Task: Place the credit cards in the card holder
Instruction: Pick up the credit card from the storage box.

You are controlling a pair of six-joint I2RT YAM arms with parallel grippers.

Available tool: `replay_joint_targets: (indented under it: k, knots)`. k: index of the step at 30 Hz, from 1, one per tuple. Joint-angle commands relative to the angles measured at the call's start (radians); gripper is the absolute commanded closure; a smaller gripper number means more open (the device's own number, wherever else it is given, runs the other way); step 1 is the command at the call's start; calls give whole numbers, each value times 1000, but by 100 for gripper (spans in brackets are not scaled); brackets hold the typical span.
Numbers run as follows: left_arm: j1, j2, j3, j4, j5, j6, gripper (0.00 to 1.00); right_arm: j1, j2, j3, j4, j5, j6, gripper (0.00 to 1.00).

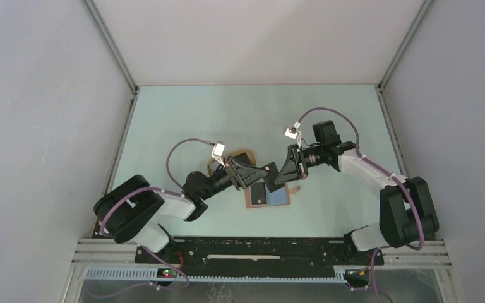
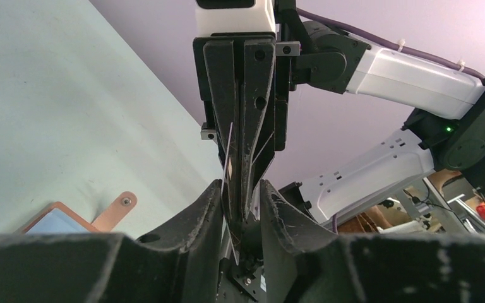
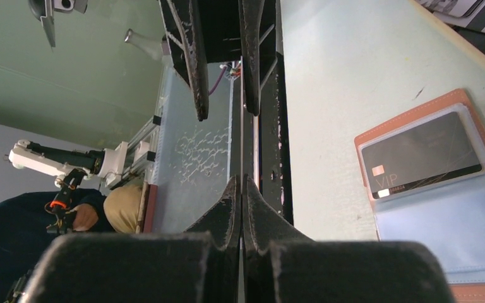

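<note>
Right gripper (image 3: 241, 184): fingers fully closed, pinching a thin credit card (image 1: 268, 171) by one end. The card is off the counter (image 1: 227, 113) and appears edge-on in both wrist views.

Left gripper (image 2: 241, 192): narrow gap, one finger on each side of the same card's other end. Right wrist view shows one left finger close against the card and the other clear of it, so no clamp is evident.

The two grippers meet tip to tip above the card holder (image 3: 442, 243). The holder lies open and flat on the counter, just below and near-side of the held card. It is reddish-brown outside with pale blue pockets. A black card (image 3: 420, 151) marked "VIP" sits in one pocket. The snap tab (image 2: 117, 211) points outward.

A tan tray (image 1: 245, 154) lies just behind the left gripper.
</note>
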Motion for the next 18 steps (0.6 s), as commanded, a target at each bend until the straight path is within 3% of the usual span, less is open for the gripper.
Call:
replay_joint_targets:
  k: [1, 13, 16, 18]
  knots:
    - [50, 16, 47, 52, 126, -60, 69, 13, 14, 48, -83, -18, -102, 100]
    - [83, 60, 88, 51, 301, -98, 82, 27, 25, 58, -113, 4, -135, 100]
    - [83, 57, 88, 51, 310, -92, 98, 29, 27, 57, -116, 7, -141, 100]
    - [84, 55, 88, 49, 316, -88, 100, 33, 30, 58, -116, 6, -143, 100]
